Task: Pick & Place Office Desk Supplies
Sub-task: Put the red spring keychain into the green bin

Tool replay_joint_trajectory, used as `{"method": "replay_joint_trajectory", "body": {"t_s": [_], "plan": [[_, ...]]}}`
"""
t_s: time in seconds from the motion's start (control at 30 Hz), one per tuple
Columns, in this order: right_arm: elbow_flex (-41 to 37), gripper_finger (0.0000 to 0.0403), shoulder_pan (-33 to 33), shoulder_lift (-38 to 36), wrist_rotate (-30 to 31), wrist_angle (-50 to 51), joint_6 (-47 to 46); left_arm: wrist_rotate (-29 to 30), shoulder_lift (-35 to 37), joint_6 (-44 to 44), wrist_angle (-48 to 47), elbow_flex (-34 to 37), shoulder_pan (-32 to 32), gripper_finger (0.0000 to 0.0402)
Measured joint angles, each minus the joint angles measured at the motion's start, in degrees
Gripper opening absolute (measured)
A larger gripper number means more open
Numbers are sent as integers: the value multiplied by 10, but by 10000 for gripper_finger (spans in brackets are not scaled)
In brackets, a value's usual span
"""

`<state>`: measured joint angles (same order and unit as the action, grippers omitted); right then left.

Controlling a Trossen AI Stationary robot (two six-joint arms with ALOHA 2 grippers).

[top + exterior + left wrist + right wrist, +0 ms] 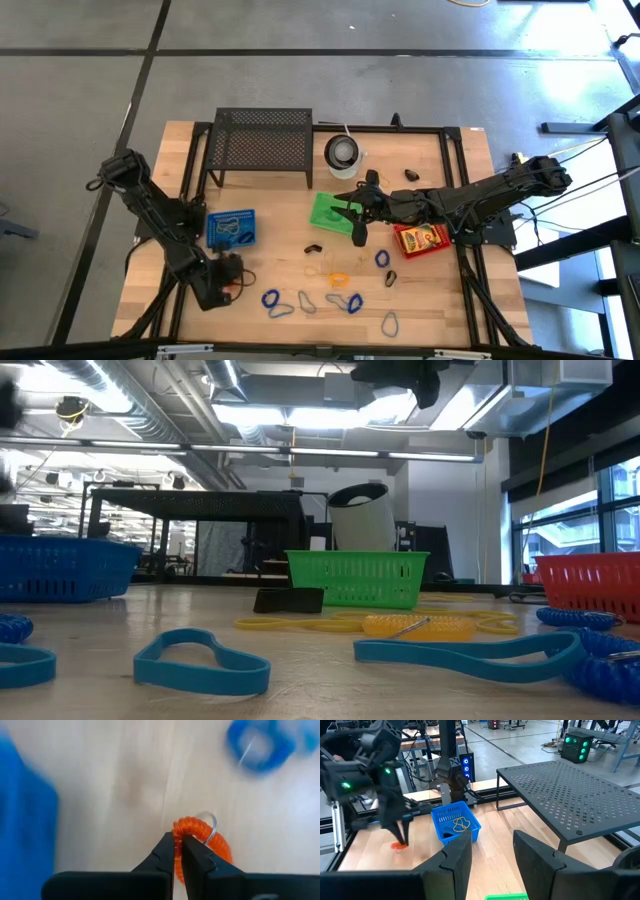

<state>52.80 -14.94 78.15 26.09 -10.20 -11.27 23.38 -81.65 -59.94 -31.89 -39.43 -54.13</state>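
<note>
Free room and obstacles, my table:
- My left gripper (178, 845): fingers closed down at the tabletop on the orange coil (200, 837); bare wood all round it, blue coil (260, 747) well apart
- Blue basket (231, 228): just at 12 o'clock of my left gripper, blocks that way
- Black mesh rack (262, 142): stands at the table's 11 o'clock, open beneath
- White cup (343, 152): beside rack
- Green basket (331, 213) and red basket (422, 239): flank my right gripper (359, 228)
- Loose loops (310, 298): strewn across the 6 o'clock edge
- Open lane: bare wood between blue basket and green basket
</note>
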Motion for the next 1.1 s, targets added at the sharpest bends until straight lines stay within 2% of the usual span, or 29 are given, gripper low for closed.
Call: {"method": "replay_joint_trajectory", "body": {"t_s": [0.1, 0.23, 0.37, 0.47, 0.63, 0.83, 0.93, 1.1], "plan": [[0, 146, 0, 0, 0, 0, 0, 121, -1, 104, 20, -22, -2, 7], [0, 146, 0, 0, -2, 0, -1, 311, 0, 263, 85, -44, 5, 10], [0, 146, 0, 0, -2, 0, -1, 447, 0, 378, 188, -48, 37, 11], [0, 146, -2, 0, -21, 0, 1, 452, 0, 425, 253, -48, 82, 12], [0, 146, -3, 17, -149, -14, 55, 421, -2, 476, 361, -48, 166, 12], [0, 146, -3, 65, -262, -72, 159, 385, -27, 652, 537, -48, 211, 12], [0, 146, -3, 78, -281, -85, 186, 382, -47, 738, 620, -48, 213, 12], [0, 146, -3, 81, -279, -88, 188, 369, -78, 864, 737, -48, 213, 12]]}}
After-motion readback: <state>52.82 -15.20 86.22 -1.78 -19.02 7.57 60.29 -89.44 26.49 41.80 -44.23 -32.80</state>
